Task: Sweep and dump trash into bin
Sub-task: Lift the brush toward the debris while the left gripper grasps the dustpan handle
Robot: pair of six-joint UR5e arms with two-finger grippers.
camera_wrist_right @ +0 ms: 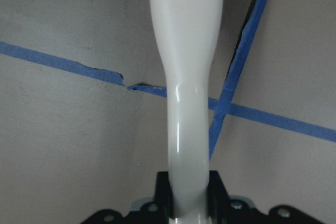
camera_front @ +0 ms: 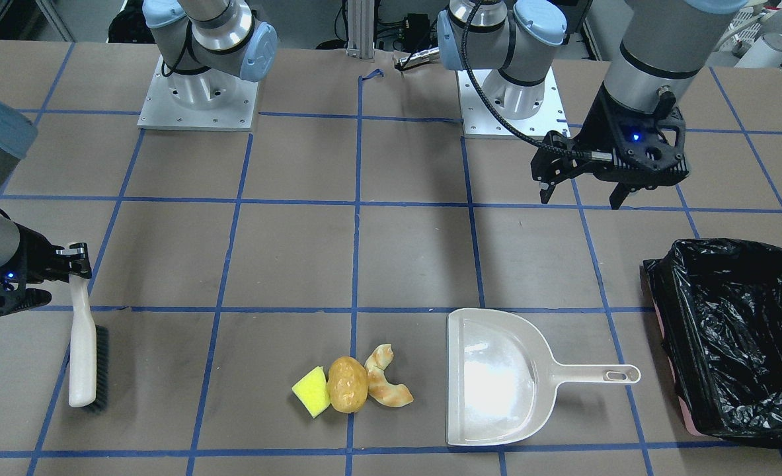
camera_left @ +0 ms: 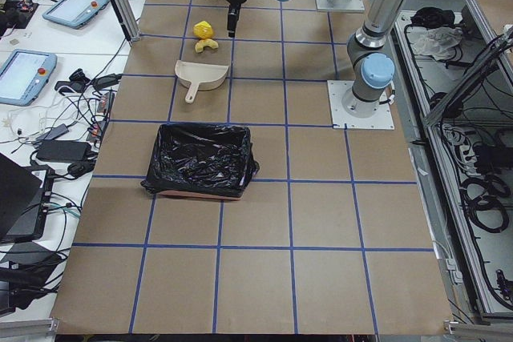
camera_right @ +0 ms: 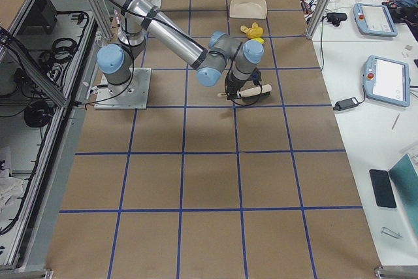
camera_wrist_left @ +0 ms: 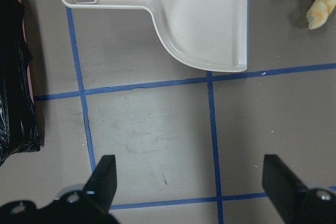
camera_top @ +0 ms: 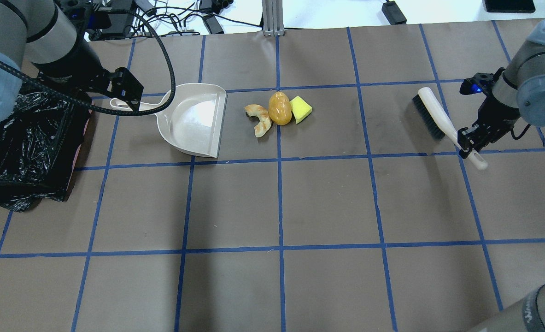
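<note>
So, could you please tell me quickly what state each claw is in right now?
Left claw: open, holding nothing.
Right claw: closed on the brush handle.

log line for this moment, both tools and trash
left tool open near dustpan handle | right tool shut on brush handle | trash on table beside dustpan mouth | bin no trash visible

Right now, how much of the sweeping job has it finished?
Barely started. Done: the right end effector is shut on the brush. In hand: the left end effector hangs open near the dustpan. Left: the sponge, potato and croissant lie on the table beside the empty dustpan; none is in the bin.
</note>
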